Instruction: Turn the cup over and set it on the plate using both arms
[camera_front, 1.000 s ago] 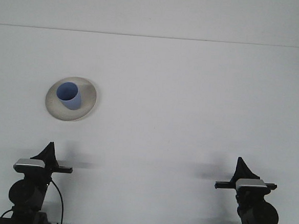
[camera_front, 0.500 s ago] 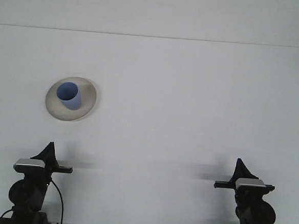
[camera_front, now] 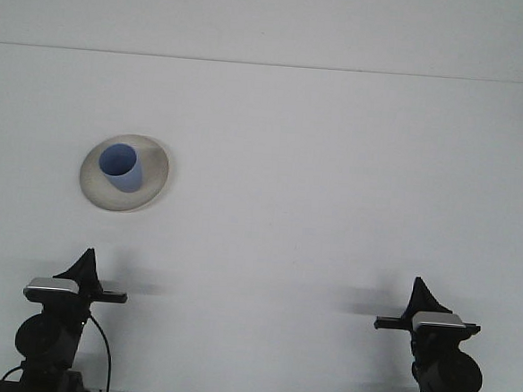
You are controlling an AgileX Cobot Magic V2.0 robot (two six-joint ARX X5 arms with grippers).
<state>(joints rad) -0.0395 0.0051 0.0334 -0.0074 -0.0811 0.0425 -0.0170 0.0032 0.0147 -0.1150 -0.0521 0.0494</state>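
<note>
Blue cup (camera_front: 121, 168) upright on plate (camera_front: 151, 185); both hands (camera_front: 84, 265) (camera_front: 420, 291) low, apart, grip state unclear.

The bottom edge cuts off both arms, so only their upper parts show. On the left gripper (camera_front: 84, 263) and the right gripper (camera_front: 419, 290), one dark pointed tip each is visible, too small to read. Far ahead of the left fingers, the cup (camera_front: 122, 168) hides part of the plate (camera_front: 151, 172); its base is out of sight.
</note>
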